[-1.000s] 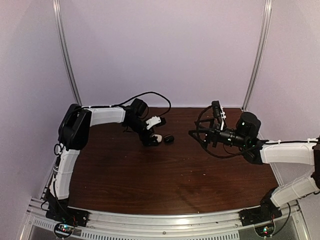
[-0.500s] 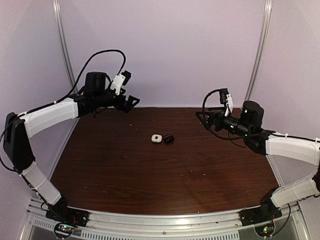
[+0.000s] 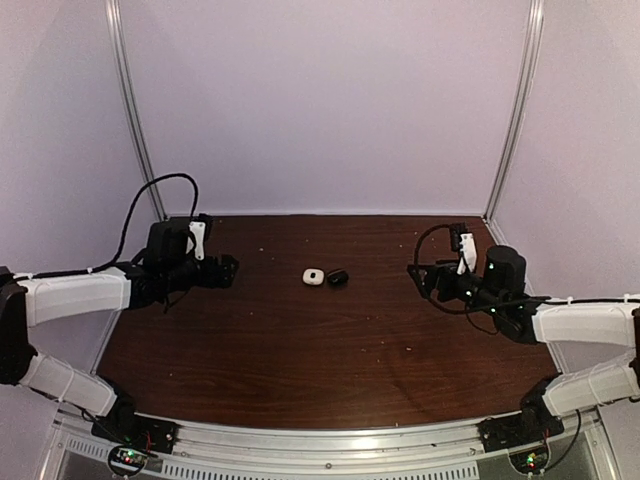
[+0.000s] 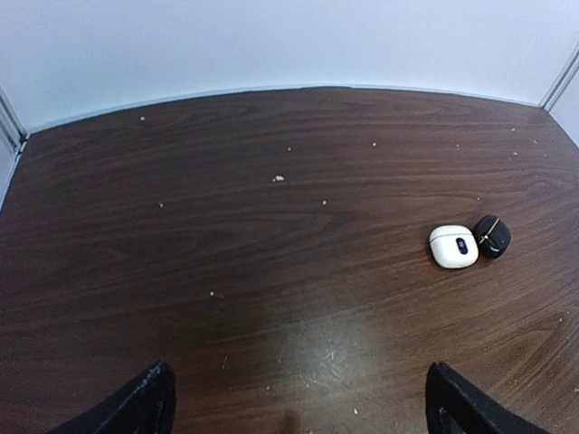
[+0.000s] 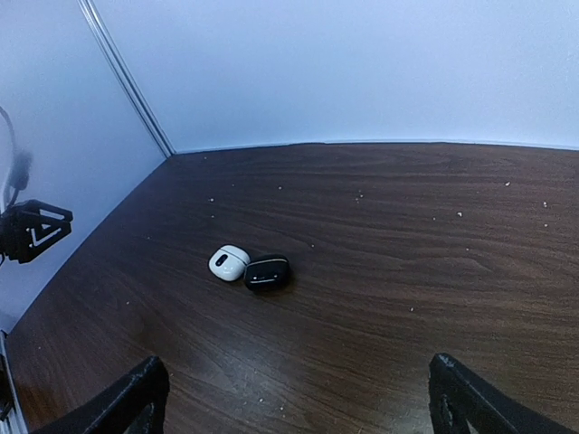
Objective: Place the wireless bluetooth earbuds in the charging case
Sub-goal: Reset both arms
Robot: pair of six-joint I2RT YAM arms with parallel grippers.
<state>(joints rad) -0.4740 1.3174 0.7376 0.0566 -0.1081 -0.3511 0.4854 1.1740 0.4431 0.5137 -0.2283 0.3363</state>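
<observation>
Two small charging cases lie side by side, touching, at the middle back of the table: a white case (image 3: 313,277) (image 4: 453,246) (image 5: 229,262) and a black case (image 3: 337,277) (image 4: 493,236) (image 5: 267,271). Both lids look closed. No earbuds are in view. My left gripper (image 3: 224,270) (image 4: 298,405) hovers at the left side of the table, open and empty, well away from the cases. My right gripper (image 3: 420,278) (image 5: 294,402) hovers at the right side, also open and empty, facing the cases from a distance.
The dark wooden table (image 3: 320,350) carries small pale crumbs. Pale walls with metal corner posts (image 3: 135,120) close in the back and sides. An aluminium rail (image 3: 320,440) runs along the near edge.
The left arm lifted off the white case, swung high to the back left, then came down at the left side. The right arm drew back to the right and lowered. The cases stayed put.
</observation>
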